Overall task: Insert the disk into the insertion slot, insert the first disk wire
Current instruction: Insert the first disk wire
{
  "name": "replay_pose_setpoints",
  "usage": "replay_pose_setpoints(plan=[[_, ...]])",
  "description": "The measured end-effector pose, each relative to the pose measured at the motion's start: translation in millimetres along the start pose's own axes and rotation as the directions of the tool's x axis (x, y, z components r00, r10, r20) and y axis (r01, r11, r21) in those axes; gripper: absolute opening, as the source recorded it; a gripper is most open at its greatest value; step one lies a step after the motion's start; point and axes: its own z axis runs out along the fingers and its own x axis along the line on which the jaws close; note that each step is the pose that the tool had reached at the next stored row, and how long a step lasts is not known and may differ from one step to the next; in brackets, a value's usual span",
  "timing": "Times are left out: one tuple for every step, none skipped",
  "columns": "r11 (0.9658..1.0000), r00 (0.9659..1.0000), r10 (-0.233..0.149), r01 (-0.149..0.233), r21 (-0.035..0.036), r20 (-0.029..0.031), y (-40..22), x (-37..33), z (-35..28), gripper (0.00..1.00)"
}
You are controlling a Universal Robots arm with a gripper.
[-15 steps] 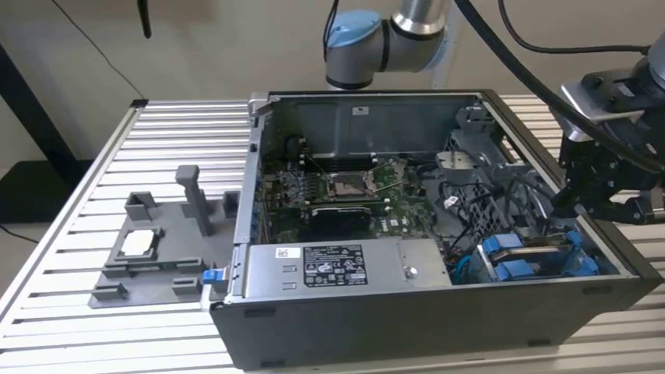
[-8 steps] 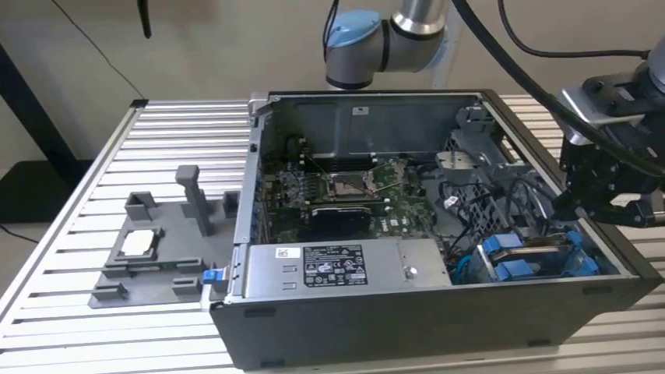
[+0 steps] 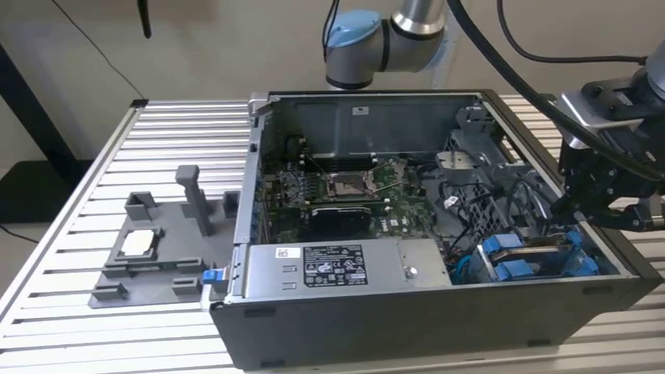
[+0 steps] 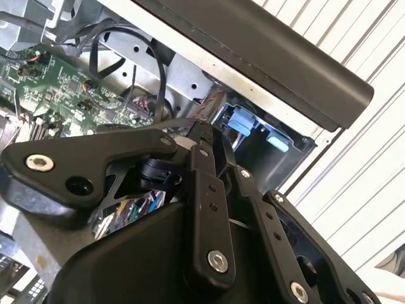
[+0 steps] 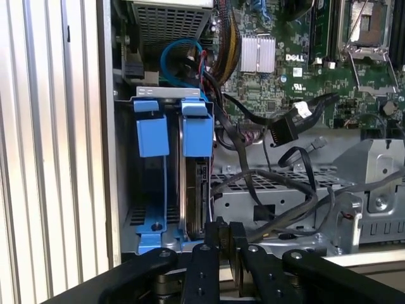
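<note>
- The exterior view is showing one open computer case [image 3: 416, 319] lying on a slatted metal table [image 3: 177, 132]. One robot arm [image 3: 385, 39] is reaching in from twelve o'clock.
- In that view the one gripper [image 3: 566, 206] is hanging at three o'clock, over the case's edge at the exterior view's right.
- The insertion slot [image 3: 480, 273] is sitting at about four o'clock in the case, picked out by bright blue plastic.
- One silver power-supply box [image 3: 332, 265] is lying at six o'clock, and the motherboard [image 3: 343, 187] is filling the middle.
- One grey fixture [image 3: 156, 257] is resting on the table at nine o'clock, well apart from the gripper.
- The first wrist view is looking straight into the insertion slot [image 5: 169, 92], which the exterior view is not doing. Two blue clips [image 5: 152, 126] are standing side by side there.
- The disk [image 5: 197, 187] is standing on edge under one of those clips, seated inside the slot, with its dark edge facing the camera.
- In this view the gripper [image 5: 223, 231] is hovering just beside the disk's near end. Its jaws are looking nearly closed, tips slightly apart; whether they are pinching a thin wire, I cannot tell.
- One black cable connector [image 5: 285, 131] is lying loose between the slot and the motherboard, apart from the disk.
- The second wrist view is showing the gripper [image 4: 204, 130] side-on, with two pale blue clips just beyond its tips.
</note>
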Motion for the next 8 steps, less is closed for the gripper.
replay_pose_setpoints(plan=[[1.0000,1.0000,0.000,0.000,-0.0004,0.0000,0.0,0.0,0.1,0.19],[1.0000,1.0000,0.000,0.000,-0.0004,-0.0003,-0.1,0.0,0.3,0.19],[1.0000,1.0000,0.000,0.000,-0.0009,-0.0010,0.0,0.0,0.7,0.19],[1.0000,1.0000,0.000,0.000,-0.0019,-0.0026,0.0,0.1,1.1,0.19],[1.0000,1.0000,0.000,0.000,-0.0029,-0.0039,0.0,0.2,1.5,0.19],[1.0000,1.0000,0.000,0.000,-0.0040,-0.0054,0.0,0.3,2.1,0.19],[1.0000,1.0000,0.000,0.000,-0.0054,-0.0078,0.1,0.4,2.5,0.19],[1.0000,0.9999,0.000,0.000,-0.0066,-0.0111,0.1,0.5,3.1,0.19]])
